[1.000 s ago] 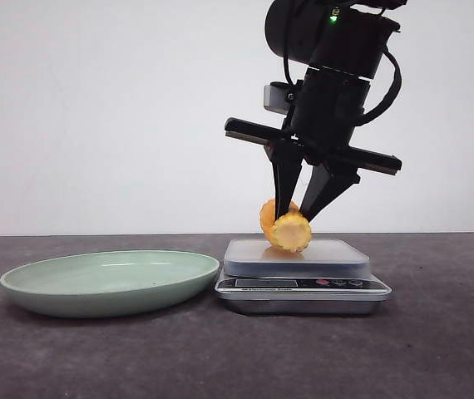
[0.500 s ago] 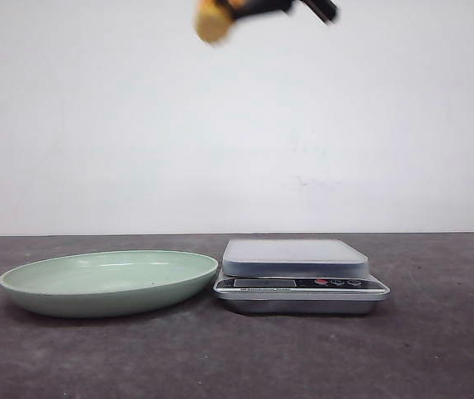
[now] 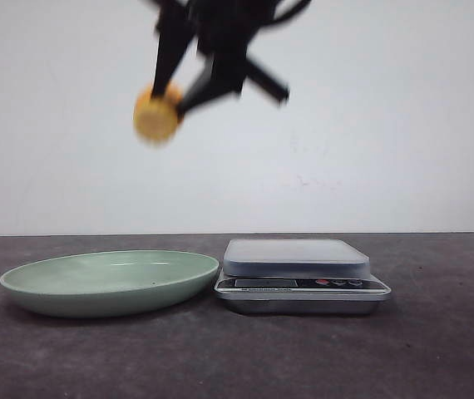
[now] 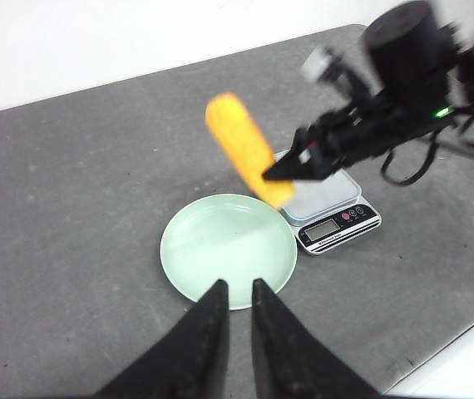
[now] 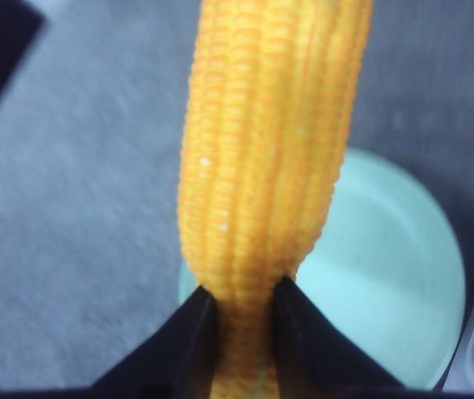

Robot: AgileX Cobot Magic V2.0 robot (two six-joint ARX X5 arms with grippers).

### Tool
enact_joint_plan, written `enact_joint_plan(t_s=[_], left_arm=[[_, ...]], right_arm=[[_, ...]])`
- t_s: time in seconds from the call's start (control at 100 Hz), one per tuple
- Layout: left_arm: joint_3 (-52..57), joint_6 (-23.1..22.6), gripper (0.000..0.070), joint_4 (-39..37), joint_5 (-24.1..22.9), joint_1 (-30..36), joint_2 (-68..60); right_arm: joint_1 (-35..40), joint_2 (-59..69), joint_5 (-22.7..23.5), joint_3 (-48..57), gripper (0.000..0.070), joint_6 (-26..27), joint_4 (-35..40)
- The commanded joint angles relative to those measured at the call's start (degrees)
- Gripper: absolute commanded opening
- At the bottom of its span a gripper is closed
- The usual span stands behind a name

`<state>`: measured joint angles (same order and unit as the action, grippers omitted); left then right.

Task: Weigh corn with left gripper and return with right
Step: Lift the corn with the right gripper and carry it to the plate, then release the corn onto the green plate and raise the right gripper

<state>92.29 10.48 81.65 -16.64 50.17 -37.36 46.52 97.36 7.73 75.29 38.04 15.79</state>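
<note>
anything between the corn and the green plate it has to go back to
Nothing visible. The corn is clamped in the right gripper high above the plate, with only open air between them. The scale sits off to the side.
</note>
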Motion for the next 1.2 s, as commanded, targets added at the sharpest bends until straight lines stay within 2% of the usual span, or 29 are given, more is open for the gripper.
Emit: enact_joint_plan(t_s=[0.0,0.08,0.31,0.36,0.45,0.49,0.54,0.62,0.76,0.88,0.94,0.98,1.03,1.07,1.12,1.19], left_arm=[[1.1,-0.5,0.0000,2.7,-0.2,0.6,-0.3],[1.1,-0.5,0.0000,2.7,-0.2,0.6,-0.3],[1.1,-0.5,0.0000,2.7,0.2,0.6,-0.3],[1.1,-0.4,0.0000,2.7,0.6,0.6,-0.3],[1.1,-0.3,0.0000,2.7,1.4,0.6,-0.3],[1.1,-0.3,0.0000,2.7,1.7,0.6,-0.3],[1.1,-0.3,0.0000,2.7,1.7,0.6,-0.3],[1.1,-0.4,0.0000,2.7,1.7,0.6,-0.3],[1.1,-0.3,0.0000,2.7,1.7,0.6,-0.3],[1.1,-0.3,0.0000,2.7,1.7,0.6,-0.3],[1.1,0.2,0.0000,2.7,1.6,0.6,-0.3],[1.1,1.1,0.0000,2.7,1.2,0.6,-0.3],[1.1,3.1,0.0000,2.7,-0.6,0.6,-0.3],[1.1,5.4,0.0000,2.7,-3.3,0.6,-0.3],[1.1,7.8,0.0000,2.7,-6.3,0.6,-0.3],[1.1,10.1,0.0000,2.7,-9.4,0.6,-0.3]], right_arm=[[0.7,2.6,2.1,1.2,0.0000,4.0,-0.7],[0.7,5.5,4.3,1.2,0.0000,6.2,-0.9],[1.1,10.3,6.5,1.2,0.0010,9.8,-0.3],[1.4,10.8,6.9,1.2,0.0086,9.8,-0.4],[1.4,10.9,7.2,1.2,0.0353,9.8,-0.4],[1.4,10.9,7.4,1.2,0.0445,9.8,-0.4],[1.4,10.9,7.7,1.2,0.0517,9.8,-0.4],[1.4,10.8,8.3,1.2,0.0546,9.5,-0.8],[0.8,9.3,9.2,1.3,0.0546,7.7,-2.6],[-0.1,5.4,9.2,1.3,0.0543,6.9,-7.6],[-0.4,2.0,9.0,1.3,0.0507,5.3,-10.2],[-0.5,-0.7,8.5,1.3,0.0425,3.3,-11.5],[-0.5,-4.5,7.4,1.3,0.0277,-0.8,-12.2],[-0.3,-8.2,6.4,1.3,0.0138,-5.4,-11.9],[0.1,-12.4,4.2,1.3,0.0015,-11.6,-10.9],[1.3,-18.7,-1.1,1.3,0.0000,-21.2,-7.9]])
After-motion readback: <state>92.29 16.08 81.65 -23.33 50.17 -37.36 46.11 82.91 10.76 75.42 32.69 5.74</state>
